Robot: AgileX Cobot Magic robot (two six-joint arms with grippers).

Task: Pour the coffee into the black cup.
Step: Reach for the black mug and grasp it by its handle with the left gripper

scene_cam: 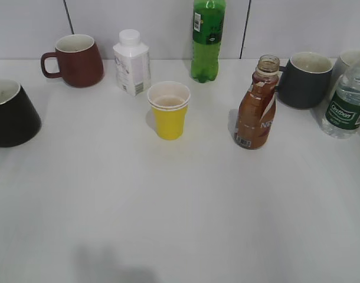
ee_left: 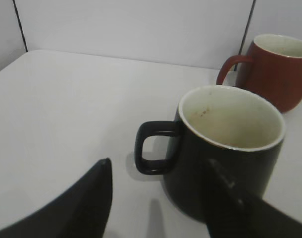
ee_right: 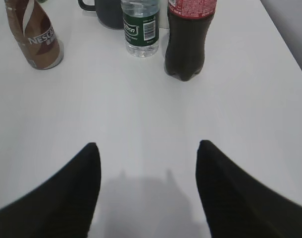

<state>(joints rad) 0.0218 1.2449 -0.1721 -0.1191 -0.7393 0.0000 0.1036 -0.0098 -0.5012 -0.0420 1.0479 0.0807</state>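
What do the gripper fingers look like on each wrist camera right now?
Only the fingers show. The left gripper has two plain black, curved, tapering fingers. The right gripper looks the same: broad matte black fingers with rounded tips. No cables, markings or arm links are visible.

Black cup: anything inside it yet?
No coffee yet. In the left wrist view the black cup shows an off-white interior with faint brownish specks near the rim; the near wall hides the front of the bottom. The coffee bottle stands upright, uncapped.
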